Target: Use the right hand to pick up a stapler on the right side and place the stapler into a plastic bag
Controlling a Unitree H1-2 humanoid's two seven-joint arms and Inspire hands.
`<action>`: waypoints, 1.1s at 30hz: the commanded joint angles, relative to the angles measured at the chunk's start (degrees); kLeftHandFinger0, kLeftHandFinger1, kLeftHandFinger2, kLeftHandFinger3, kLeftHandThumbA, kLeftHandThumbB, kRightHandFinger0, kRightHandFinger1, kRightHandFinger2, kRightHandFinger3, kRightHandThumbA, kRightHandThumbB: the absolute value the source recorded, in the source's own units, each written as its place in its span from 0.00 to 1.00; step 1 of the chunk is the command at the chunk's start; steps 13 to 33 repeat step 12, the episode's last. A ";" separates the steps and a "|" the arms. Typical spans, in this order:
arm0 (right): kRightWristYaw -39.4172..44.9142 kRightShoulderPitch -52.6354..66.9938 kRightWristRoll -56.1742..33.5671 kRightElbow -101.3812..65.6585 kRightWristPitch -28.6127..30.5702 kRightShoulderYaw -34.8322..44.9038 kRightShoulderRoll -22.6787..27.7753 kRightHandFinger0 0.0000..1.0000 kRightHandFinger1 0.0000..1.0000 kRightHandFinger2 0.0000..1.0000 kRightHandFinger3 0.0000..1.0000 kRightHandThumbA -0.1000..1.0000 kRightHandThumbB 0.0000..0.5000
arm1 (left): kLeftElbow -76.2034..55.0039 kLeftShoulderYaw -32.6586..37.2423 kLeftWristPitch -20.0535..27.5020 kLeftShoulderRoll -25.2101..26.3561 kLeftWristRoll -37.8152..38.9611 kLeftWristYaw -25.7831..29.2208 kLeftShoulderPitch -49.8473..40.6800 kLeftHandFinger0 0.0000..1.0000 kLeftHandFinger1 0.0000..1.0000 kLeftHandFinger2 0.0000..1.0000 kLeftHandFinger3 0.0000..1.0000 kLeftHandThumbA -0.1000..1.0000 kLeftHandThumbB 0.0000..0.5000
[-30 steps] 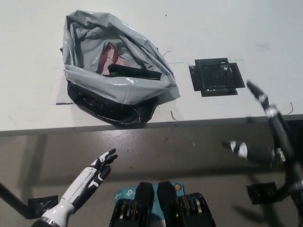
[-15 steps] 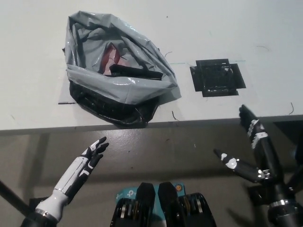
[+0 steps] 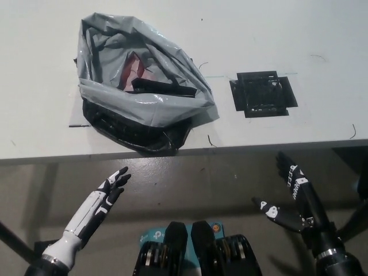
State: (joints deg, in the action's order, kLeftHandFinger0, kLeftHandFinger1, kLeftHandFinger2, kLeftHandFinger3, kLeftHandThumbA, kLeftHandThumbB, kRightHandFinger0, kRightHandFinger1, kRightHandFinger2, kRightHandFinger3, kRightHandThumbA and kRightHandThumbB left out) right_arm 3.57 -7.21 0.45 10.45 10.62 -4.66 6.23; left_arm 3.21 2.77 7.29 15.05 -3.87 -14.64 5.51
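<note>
Head view: white desk (image 3: 322, 46) across far half, grey floor (image 3: 201, 172) below near edge. Grey plastic bag (image 3: 144, 109) on desk far left, mouth open; black stapler (image 3: 164, 87) lies inside, beside reddish item. Black taped square (image 3: 263, 94) on desk, right of bag. Right hand (image 3: 299, 201) near right, off desk, fingers spread, empty. Left hand (image 3: 106, 195) rests near left, fingers extended and apart, empty.
</note>
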 commanded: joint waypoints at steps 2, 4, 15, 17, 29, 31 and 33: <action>1.00 -1.10 2.55 -0.95 1.79 -1.02 0.88 1.00 1.00 1.00 1.00 0.79 0.28 | -1.33 -0.40 0.07 0.71 0.61 0.26 0.09 1.00 1.00 1.00 1.00 1.00 0.43; 1.16 -1.05 2.79 -0.86 1.79 -1.18 0.94 1.00 1.00 1.00 1.00 0.78 0.27 | -1.26 -0.36 0.14 0.75 0.54 0.24 0.03 1.00 1.00 1.00 1.00 1.00 0.42; 2.12 -0.61 2.93 -1.47 0.96 -1.59 1.27 1.00 1.00 1.00 1.00 0.75 0.23 | -0.77 -0.26 0.74 0.65 0.30 0.40 -0.26 1.00 1.00 1.00 1.00 1.00 0.40; 2.12 -0.61 2.93 -1.47 0.96 -1.59 1.27 1.00 1.00 1.00 1.00 0.75 0.23 | -0.77 -0.26 0.74 0.65 0.30 0.40 -0.26 1.00 1.00 1.00 1.00 1.00 0.40; 2.12 -0.61 2.93 -1.47 0.96 -1.59 1.27 1.00 1.00 1.00 1.00 0.75 0.23 | -0.77 -0.26 0.74 0.65 0.30 0.40 -0.26 1.00 1.00 1.00 1.00 1.00 0.40; 2.12 -0.61 2.93 -1.47 0.96 -1.59 1.27 1.00 1.00 1.00 1.00 0.75 0.23 | -0.77 -0.26 0.74 0.65 0.30 0.40 -0.26 1.00 1.00 1.00 1.00 1.00 0.40; 2.12 -0.61 2.93 -1.47 0.96 -1.59 1.27 1.00 1.00 1.00 1.00 0.75 0.23 | -0.77 -0.26 0.74 0.65 0.30 0.40 -0.26 1.00 1.00 1.00 1.00 1.00 0.40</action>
